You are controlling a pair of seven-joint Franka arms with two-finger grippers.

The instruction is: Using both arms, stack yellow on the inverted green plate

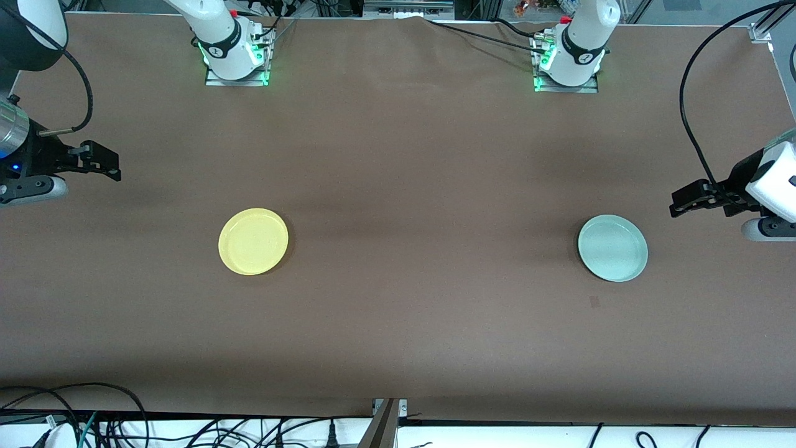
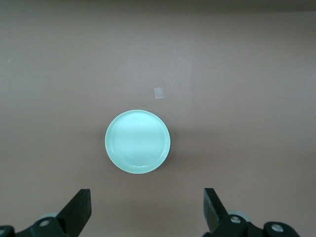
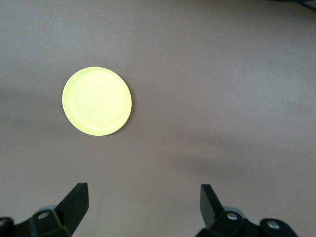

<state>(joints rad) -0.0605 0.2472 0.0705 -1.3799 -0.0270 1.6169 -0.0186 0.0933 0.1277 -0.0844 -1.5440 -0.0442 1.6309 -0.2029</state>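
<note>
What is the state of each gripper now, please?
Left gripper: open, holding nothing, up over the table's end beside the green plate.
Right gripper: open, holding nothing, up over the other end, beside the yellow plate.

My left gripper [image 2: 147, 210] raised at my table end, fingers spread wide, my right gripper [image 3: 143, 207] likewise, both arms waiting

Yellow plate [image 1: 253, 241]: plain bright yellow. Green plate [image 1: 612, 247]: pale mint, faint concentric rings. Bench [image 1: 398, 323]: uniform brown.
</note>
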